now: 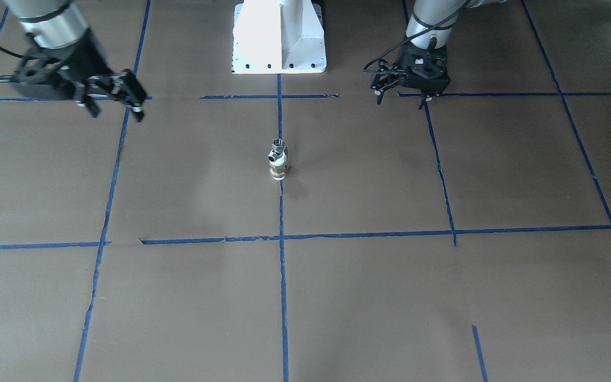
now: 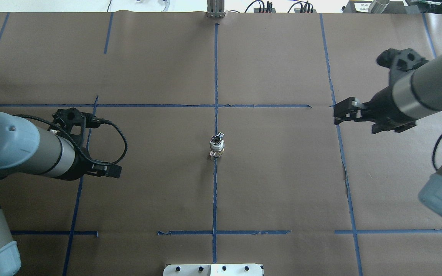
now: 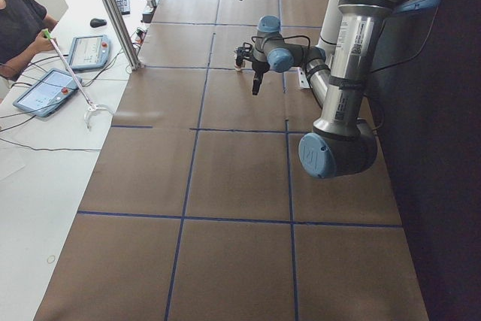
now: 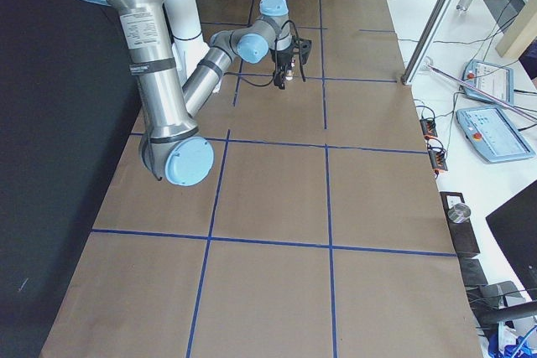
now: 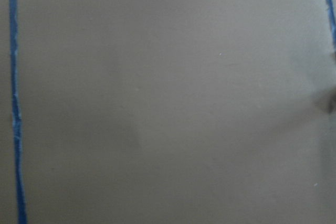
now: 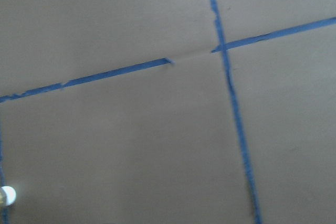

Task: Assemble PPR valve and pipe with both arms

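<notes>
Well, I have the left tool [image 1: 401, 101] and the right tool [image 1: 116, 113] both released and empty, well apart from the valve [image 1: 278, 159] upright mid-frame on the bench [image 1: 390, 297], so I judge this the retreat step, and next both tools must draw further away and leave it standing.

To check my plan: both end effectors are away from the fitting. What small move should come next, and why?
Probably move the right end effector further away from the valve fitting. The fitting stands upright, untouched, on the centre tape line; the right and the left end effector both hang open and empty, off to its sides.
</notes>
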Robot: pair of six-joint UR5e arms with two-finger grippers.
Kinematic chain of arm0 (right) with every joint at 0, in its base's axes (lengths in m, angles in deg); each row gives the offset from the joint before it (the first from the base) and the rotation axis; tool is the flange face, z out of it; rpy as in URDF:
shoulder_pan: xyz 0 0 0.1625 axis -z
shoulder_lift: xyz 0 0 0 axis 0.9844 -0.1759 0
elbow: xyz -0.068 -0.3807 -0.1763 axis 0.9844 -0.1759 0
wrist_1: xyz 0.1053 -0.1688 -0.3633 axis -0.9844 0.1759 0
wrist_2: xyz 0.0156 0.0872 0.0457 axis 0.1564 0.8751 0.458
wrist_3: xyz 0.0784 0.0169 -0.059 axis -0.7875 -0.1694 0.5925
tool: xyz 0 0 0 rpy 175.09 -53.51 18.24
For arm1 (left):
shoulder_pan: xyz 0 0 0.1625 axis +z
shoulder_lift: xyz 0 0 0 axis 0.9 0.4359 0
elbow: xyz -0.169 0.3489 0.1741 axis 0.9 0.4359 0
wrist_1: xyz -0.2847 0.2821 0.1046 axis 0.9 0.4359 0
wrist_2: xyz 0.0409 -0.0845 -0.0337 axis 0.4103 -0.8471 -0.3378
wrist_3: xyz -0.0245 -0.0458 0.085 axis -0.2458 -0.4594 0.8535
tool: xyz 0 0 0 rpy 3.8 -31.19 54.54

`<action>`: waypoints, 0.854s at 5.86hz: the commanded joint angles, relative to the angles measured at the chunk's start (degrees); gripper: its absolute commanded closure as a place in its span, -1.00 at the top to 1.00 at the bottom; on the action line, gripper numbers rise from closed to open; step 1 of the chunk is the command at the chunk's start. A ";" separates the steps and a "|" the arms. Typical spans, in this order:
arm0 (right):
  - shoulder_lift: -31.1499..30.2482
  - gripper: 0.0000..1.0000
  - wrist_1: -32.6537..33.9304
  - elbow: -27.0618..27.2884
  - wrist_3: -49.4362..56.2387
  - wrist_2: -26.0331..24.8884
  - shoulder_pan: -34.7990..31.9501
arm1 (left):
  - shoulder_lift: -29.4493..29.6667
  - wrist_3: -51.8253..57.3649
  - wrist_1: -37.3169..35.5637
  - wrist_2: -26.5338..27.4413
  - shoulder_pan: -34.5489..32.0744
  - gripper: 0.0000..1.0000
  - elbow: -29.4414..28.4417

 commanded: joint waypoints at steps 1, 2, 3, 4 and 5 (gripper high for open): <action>-12.47 1.00 0.02 -1.68 30.02 8.56 -15.68 | -8.89 13.24 -0.03 -10.24 -9.76 1.00 1.89; -16.53 1.00 0.11 -6.14 47.05 9.19 -22.63 | -13.55 22.72 -0.03 -14.74 -16.87 1.00 2.15; -17.27 1.00 0.19 -13.32 62.10 10.59 -29.40 | -18.55 30.91 -0.03 -18.43 -23.55 1.00 2.07; -16.84 1.00 0.20 -19.92 73.65 14.17 -36.25 | -23.48 42.13 -0.12 -23.17 -32.58 1.00 1.55; -16.67 1.00 0.54 -21.90 76.99 14.47 -38.23 | -26.40 53.64 -0.56 -27.31 -42.42 1.00 -1.50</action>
